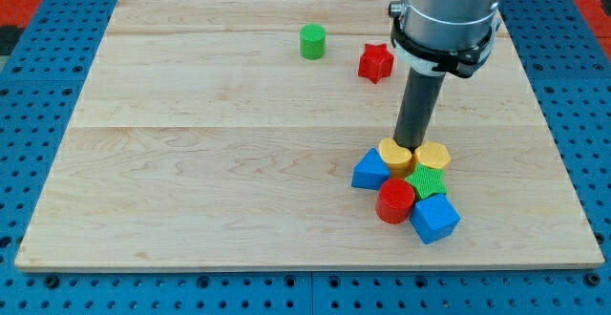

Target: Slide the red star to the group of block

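My tip (412,147), a bare rod pinching nothing, stood touching the two yellow blocks (414,154) atop the cluster, well apart from the red star (376,62) near the view's top, so leaving carelessly risked scattering that group.

Light wooden board (239,162), blue floor with little holes (38,115) all around, red patches in top corners

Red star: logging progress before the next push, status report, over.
My tip at the group's top edge, by the two yellow blocks. Red star apart, toward the view's top, untouched. Green cylinder left of it, clear of the path.
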`<state>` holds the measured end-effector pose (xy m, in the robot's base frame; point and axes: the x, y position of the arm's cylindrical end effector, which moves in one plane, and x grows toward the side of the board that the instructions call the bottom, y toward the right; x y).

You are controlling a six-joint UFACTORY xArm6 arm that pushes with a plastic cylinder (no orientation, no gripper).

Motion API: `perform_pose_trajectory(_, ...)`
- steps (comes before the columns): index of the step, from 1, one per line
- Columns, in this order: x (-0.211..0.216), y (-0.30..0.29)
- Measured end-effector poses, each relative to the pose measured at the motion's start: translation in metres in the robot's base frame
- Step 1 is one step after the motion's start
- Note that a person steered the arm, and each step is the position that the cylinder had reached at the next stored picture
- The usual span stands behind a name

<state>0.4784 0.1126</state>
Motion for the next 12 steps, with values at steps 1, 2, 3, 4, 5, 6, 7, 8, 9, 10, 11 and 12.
perform_pose_trajectory(1, 0.005, 0.013)
perform_pose_trajectory(2, 0.008, 0.007)
perform_pose_trajectory(3, -0.031, -0.016)
perform_pose_trajectory(4, -0.082, 0.004)
perform_pose_trajectory(5, -0.154, 0.051)
perform_pose_trajectory(6, -0.212, 0.059)
perform_pose_trajectory(7, -0.215, 0.011)
perform_pose_trajectory(8, -0.191, -0.006)
perform_pose_trajectory(9, -0.16, -0.018)
perform_pose_trajectory(10, -0.135, -0.035)
perform_pose_trajectory(11, -0.111, -0.047)
perform_pose_trajectory(12, -0.088, -0.054)
